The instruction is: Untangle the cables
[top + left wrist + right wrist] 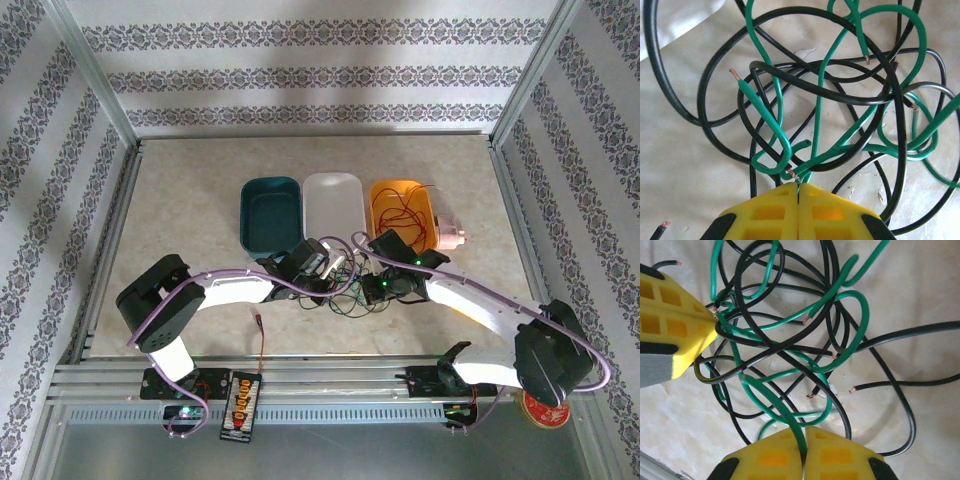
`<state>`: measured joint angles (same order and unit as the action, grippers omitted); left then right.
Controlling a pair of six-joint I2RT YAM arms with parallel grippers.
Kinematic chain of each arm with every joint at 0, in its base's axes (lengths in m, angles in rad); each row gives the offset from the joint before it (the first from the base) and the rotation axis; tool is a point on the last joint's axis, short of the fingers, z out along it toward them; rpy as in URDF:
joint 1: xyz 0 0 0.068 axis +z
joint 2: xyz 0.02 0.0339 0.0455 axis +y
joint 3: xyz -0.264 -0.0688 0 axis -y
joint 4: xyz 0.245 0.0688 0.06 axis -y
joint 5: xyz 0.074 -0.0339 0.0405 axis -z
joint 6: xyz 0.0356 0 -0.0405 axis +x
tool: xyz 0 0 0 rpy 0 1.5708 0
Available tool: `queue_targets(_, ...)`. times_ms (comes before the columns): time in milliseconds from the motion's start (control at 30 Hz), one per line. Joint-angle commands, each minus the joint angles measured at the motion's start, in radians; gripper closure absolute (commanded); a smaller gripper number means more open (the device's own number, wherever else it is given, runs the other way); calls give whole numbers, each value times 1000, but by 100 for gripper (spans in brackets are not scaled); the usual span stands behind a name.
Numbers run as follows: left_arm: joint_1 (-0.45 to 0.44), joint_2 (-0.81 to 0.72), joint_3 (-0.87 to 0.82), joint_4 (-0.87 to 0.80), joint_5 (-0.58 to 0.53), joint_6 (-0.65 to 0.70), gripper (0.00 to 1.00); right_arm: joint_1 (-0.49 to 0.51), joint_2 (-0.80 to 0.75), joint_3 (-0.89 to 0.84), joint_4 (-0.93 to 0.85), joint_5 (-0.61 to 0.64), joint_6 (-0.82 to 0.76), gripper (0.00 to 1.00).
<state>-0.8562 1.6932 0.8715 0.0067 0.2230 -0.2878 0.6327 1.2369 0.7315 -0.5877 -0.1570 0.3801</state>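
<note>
Left gripper (798, 186) clenched on a green cable (754, 98), at 9 o'clock of the tangle (350, 295). The green and black tangle lies on the table (180, 220), 6 o'clock from the white bin (333, 180). Right gripper (804, 431) pinched shut on a green strand (774, 401), 3 o'clock side. Red cables (398, 210) in orange bin (385, 185).
</note>
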Motion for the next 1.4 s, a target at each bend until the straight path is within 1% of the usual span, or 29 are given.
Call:
queue_targets(0,-6,2,-4,-26,-32,8,100,-3,-74,42,-42,37,-22,100)
queue_targets(100,-6,10,-19,-10,-31,7,100,-30,-144,80,-71,30,-33,100)
queue_targets(233,-6,41,-23,-10,-31,6,100,-88,-219,129,-73,-30,-29,100)
queue_targets(400,-6,67,-46,12,-32,-10,100,-207,-281,181,-50,-119,4,100)
queue_targets(633,-6,70,-96,24,-44,-28,100,-382,-341,203,-13,-178,73,100)
queue_targets(800,-6,72,-123,33,-54,-34,100,-536,-345,185,27,-312,166,100)
queue_targets(933,-6,75,-129,41,-57,-37,100,-616,-338,172,46,-365,227,100)
queue_targets(1067,-6,76,-131,47,-57,-39,100,-630,-329,170,48,-356,253,100)
queue_targets(1133,-6,76,-131,49,-57,-39,100,-630,-326,176,26,-324,238,100)
queue_targets(1267,-6,68,-138,47,-65,-39,100,-633,-327,202,-71,-159,209,100)
queue_targets(1367,-6,56,-147,43,-69,-40,100,-633,-343,198,-101,-44,210,100)
